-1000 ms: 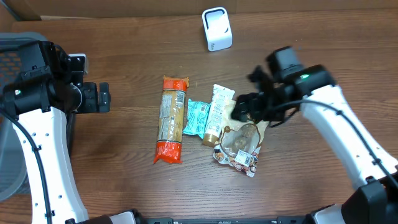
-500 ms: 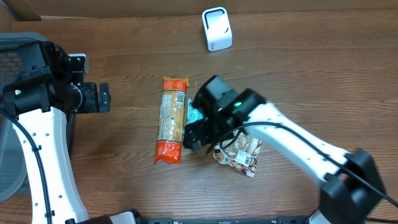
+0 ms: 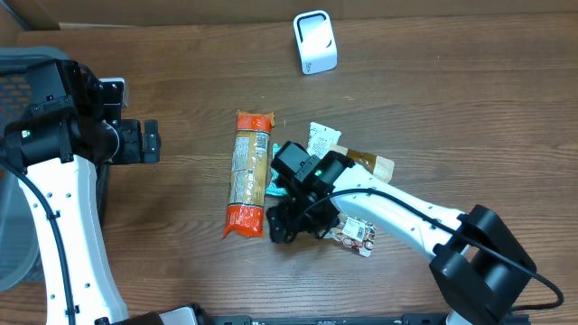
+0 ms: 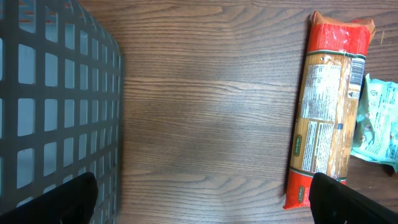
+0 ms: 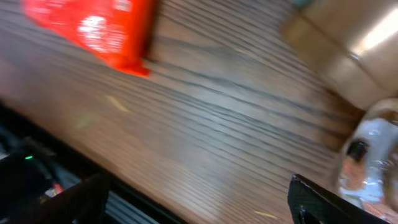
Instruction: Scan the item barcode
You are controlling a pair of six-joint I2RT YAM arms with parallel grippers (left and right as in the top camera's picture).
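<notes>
Several packaged items lie mid-table: a long orange pasta pack (image 3: 248, 176), a teal packet (image 3: 278, 188), a white packet (image 3: 321, 140), a brown packet (image 3: 368, 163) and a clear bag with a label (image 3: 354, 232). The white scanner (image 3: 314, 42) stands at the back. My right gripper (image 3: 282, 226) is open and low over bare wood, just right of the pasta pack's near end, holding nothing. Its blurred wrist view shows the orange pack's corner (image 5: 93, 28) and the clear bag (image 5: 368, 163). My left gripper (image 3: 152, 142) hangs open and empty, left of the pasta pack (image 4: 326, 112).
A grey mesh basket (image 3: 11, 235) stands at the far left, and its wall (image 4: 50, 93) fills the left of the left wrist view. Cardboard runs along the back edge. The right forearm (image 3: 397, 212) crosses over the clear bag.
The right arm has swung from the right of the packets across them to the near left, its gripper now beside the pasta pack's near end. The left arm has not moved.
</notes>
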